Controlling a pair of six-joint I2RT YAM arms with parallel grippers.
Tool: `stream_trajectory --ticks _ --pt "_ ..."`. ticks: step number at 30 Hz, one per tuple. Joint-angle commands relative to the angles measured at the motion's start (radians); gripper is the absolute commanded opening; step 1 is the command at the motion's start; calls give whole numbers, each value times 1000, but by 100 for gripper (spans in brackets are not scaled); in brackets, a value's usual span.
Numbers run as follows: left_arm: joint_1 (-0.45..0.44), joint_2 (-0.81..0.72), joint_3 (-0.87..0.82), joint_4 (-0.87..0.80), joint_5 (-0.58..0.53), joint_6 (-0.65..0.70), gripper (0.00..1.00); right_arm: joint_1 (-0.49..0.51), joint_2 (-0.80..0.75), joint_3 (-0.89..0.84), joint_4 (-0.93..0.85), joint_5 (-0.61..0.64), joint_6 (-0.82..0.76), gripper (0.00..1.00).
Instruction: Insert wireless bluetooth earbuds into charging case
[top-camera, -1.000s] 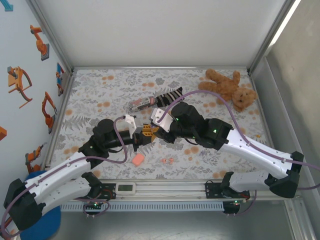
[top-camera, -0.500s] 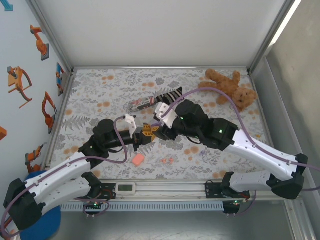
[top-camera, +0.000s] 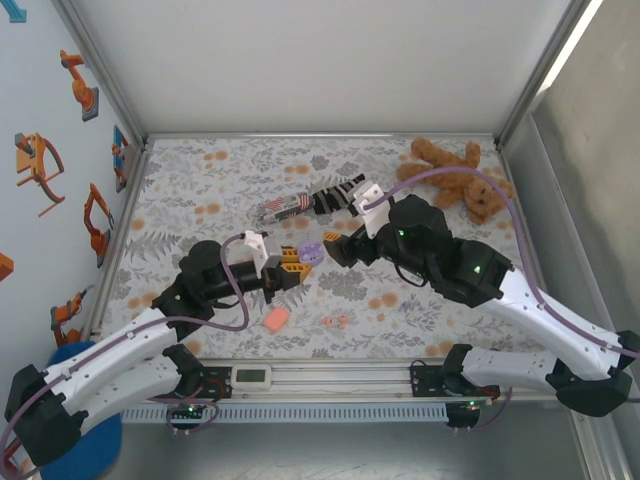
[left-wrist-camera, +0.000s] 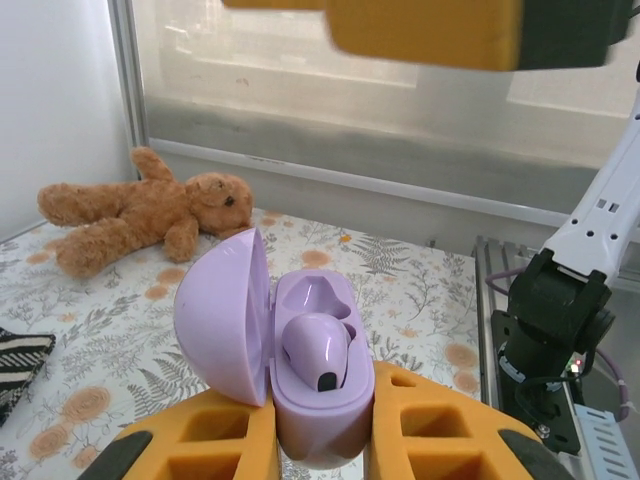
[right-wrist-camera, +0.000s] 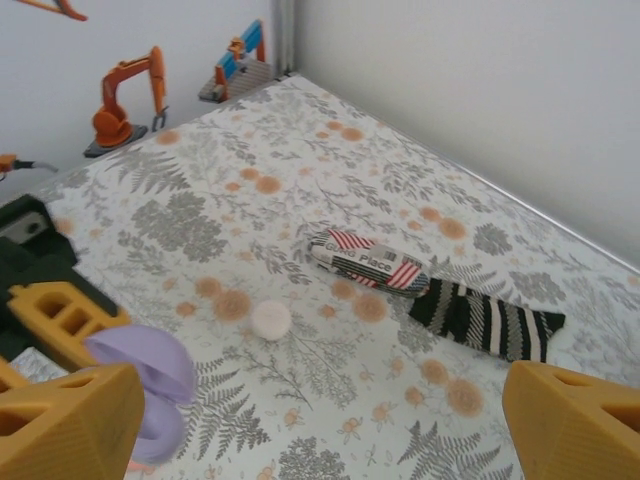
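Over the floral worktop (top-camera: 200, 190), seen from above, the left jaws are clenched on the open lilac charging case (top-camera: 308, 252) near the middle. The right jaws stand released just beside it, holding nothing. The coral earbuds (top-camera: 335, 321) lie loose near the front edge, with the salmon-orange case (top-camera: 275, 318) near them to the left. We judge those buds the riskiest pick. They are tiny and rounded, so an off-centre pinch could make them skid or flick off the front edge.

From the left wrist, we see the case upright, pinched low at its base, with its lid (left-wrist-camera: 222, 315) swung to the left. One lilac earbud (left-wrist-camera: 318, 350) rests in the nearer well and seems to stand a little proud. The farther well (left-wrist-camera: 312, 295) is empty. If that bud is not fully seated, a nudge or a closing lid could tip it out. With a grip so low, a sideways push could lever the case out of the jaws.

From the right wrist, the right jaws gape with nothing between them, and the lid sits close to one of them. A careless sweep there could knock the lid shut or twist the case. We cannot tell what the small white disc (right-wrist-camera: 270, 319) farther out is.
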Motion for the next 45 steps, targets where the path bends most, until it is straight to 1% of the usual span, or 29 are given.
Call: stream_trajectory --ticks 1,5,10,16,18,23,28,36,39,45 --pt "-6 -31 -8 -16 -14 33 0 -68 -25 -36 -30 0 117 94" --pt "-6 -59 -12 -37 -29 47 0 -190 -34 -74 -77 -81 202 97" --pt "-6 -96 -24 -59 -56 66 0 -325 -43 -150 -135 -168 299 97" --pt "-6 -120 -26 -80 -64 85 0 -455 -29 -259 -241 -271 373 97" --pt "-6 -123 -27 -81 -63 89 0 -483 -28 -305 -272 -282 396 95" --pt "-6 -122 -29 -74 -57 92 0 -502 -22 -423 -291 -278 467 89" --pt "-6 -114 -29 -70 -45 103 0 -504 -14 -520 -282 -272 526 86" --pt "-6 -101 -34 -60 -31 105 0 -566 11 -631 -212 -352 536 72" --pt "-6 -98 -42 -45 -28 101 0 -589 28 -653 -191 -363 531 70" --pt "-6 -104 -53 -39 -31 97 0 -608 94 -674 -146 -390 524 60"
